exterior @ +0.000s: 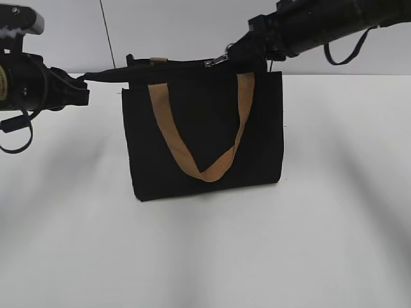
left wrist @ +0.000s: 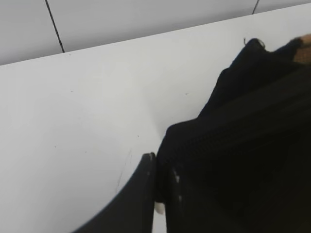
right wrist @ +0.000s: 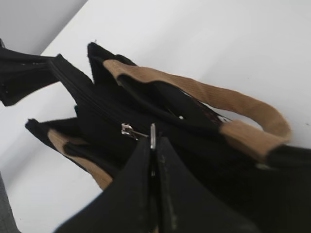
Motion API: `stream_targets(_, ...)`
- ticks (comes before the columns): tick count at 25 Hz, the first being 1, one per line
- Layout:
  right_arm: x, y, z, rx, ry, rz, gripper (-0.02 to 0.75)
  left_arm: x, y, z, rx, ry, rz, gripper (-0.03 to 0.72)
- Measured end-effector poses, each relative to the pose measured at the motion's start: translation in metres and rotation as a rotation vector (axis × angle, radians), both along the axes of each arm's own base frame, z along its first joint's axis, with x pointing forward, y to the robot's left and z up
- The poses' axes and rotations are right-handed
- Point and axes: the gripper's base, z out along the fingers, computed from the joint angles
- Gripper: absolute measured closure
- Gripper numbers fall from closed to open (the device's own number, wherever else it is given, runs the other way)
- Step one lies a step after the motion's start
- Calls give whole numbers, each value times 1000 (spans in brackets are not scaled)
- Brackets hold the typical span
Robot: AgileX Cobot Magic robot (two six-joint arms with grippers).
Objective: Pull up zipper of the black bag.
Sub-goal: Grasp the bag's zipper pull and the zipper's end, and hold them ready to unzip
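The black bag (exterior: 205, 135) stands upright on the white table with a tan strap handle (exterior: 202, 138) hanging down its front. The zipper pull tab (exterior: 217, 61) is silvery and sits on the top edge, right of the middle. My right gripper (right wrist: 153, 141) is shut on the zipper pull tab (right wrist: 152, 136); its slider (right wrist: 127, 129) lies just left of the fingertips. My left gripper (left wrist: 163, 182) is shut on the black fabric of the bag's top left end (left wrist: 194, 145), stretched out to the left in the exterior view (exterior: 103, 76).
The white table (exterior: 205, 256) spreads all around the bag. A pale wall with a dark seam (exterior: 106, 32) stands behind it. A second tan handle (right wrist: 214, 99) lies over the bag's far side in the right wrist view.
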Motion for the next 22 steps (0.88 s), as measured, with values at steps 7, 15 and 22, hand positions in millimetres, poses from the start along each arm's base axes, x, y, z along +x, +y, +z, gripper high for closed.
stream_targets(7, 0, -41, 13, -72, 8, -53, 753, 0, 0, 0, 2, 3, 5, 678)
stream_targets(15, -6, -39, 17, -66, 25, -3, 673, 0, 0, 0, -30, 14, 32, 636)
stream_targets(22, -23, -37, 26, -85, 62, 112, 230, -11, -11, 1, -26, 94, 107, 225)
